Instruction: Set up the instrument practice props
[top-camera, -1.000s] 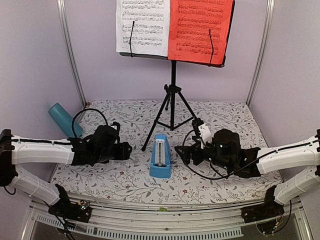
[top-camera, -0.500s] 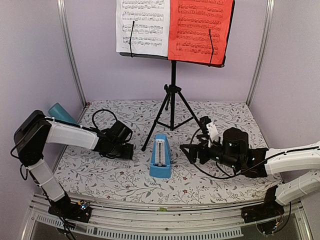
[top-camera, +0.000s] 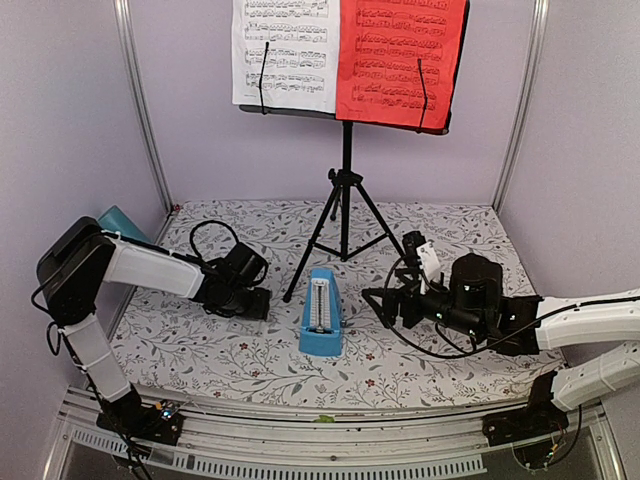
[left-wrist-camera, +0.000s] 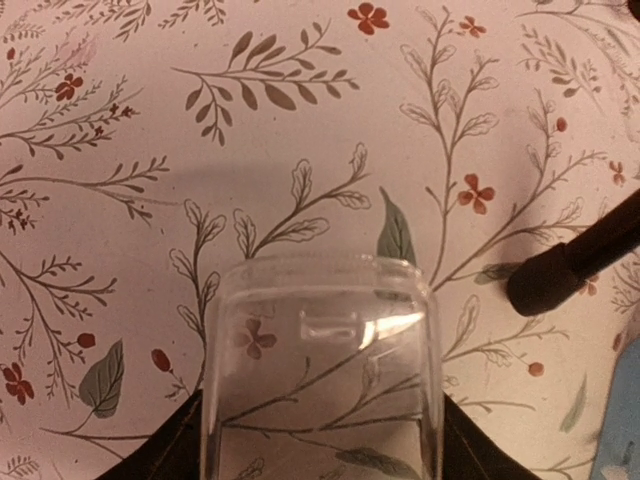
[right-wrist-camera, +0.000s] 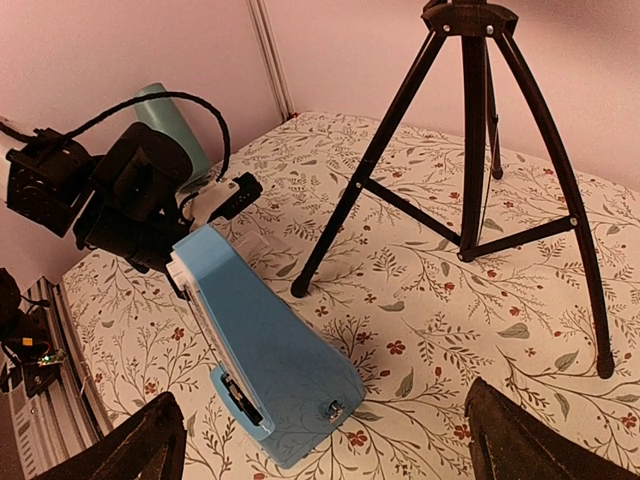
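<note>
The black tripod music stand (top-camera: 346, 180) stands at the back middle, with the white sheet (top-camera: 285, 50) and the red sheet (top-camera: 400, 55) side by side on its desk. The blue metronome (top-camera: 320, 312) stands upright on the mat in front of the tripod. My left gripper (top-camera: 262, 300) is low on the mat just left of the metronome, with its fingers partly open around a clear plastic thing. My right gripper (top-camera: 378, 305) is just right of the metronome (right-wrist-camera: 265, 350), open wide and empty, and does not touch it. A stand leg foot (left-wrist-camera: 560, 275) shows by the left gripper.
The teal cup (top-camera: 118, 222) leans at the back left corner behind my left arm, and it also shows in the right wrist view (right-wrist-camera: 170, 115). The tripod legs (right-wrist-camera: 470, 150) spread over the floral mat behind the metronome. Walls close in on three sides.
My left arm has folded up at the shoulder and its gripper has lowered the clear plastic thing towards the mat. My right gripper has drawn back slightly to the right. The other props have not moved.
</note>
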